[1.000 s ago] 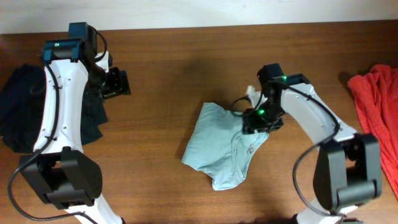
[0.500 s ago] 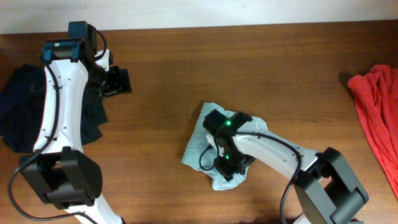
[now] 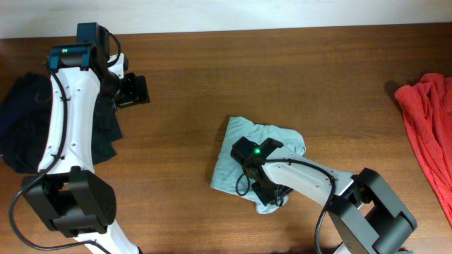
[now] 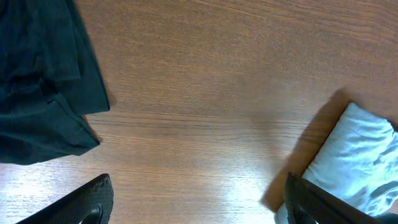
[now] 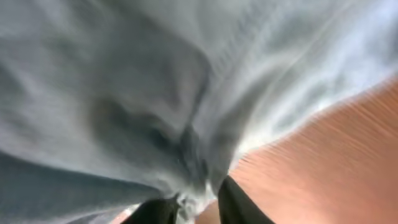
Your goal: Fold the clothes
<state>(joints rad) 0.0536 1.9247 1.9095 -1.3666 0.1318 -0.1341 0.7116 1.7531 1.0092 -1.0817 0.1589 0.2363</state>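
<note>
The pale grey-blue T-shirt (image 3: 224, 169) was pinched at mid-worktop (image 3: 339, 85).
It lay bunched near the centre, the right jaws closed on a fold of it; the left jaws hung wide open and empty beside the navy garment (image 3: 18, 120) at the left edge. A red garment (image 3: 427, 120) lay at the right edge.

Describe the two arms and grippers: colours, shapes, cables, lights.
Both arms have white rounded shells, black joints and black blocky, slotted lower sections, with thin black cables looping alongside. The left arm carries a teal block with a green light; the right arm also shows a green light. The left gripper and right gripper are black.
</note>
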